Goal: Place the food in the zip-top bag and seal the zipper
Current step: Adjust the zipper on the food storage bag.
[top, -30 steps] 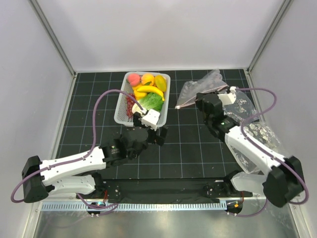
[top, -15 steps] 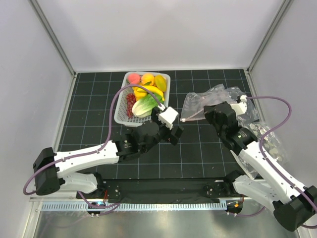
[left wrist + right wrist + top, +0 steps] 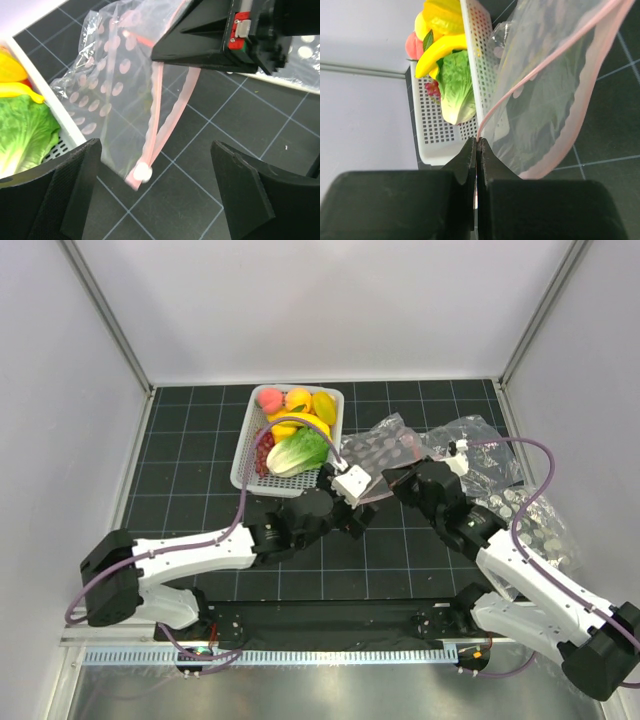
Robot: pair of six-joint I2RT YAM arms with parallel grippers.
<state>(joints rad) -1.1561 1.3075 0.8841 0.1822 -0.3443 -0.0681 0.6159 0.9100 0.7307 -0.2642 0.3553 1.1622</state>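
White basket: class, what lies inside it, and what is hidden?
Inside the white basket: pink peach, orange fruit, yellow piece, banana, green cabbage, dark red grapes. Anything beneath that pile is covered.

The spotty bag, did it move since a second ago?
Yes. Pinched in the right gripper, the zip-top bag went left, up close to the white basket, which stayed put.
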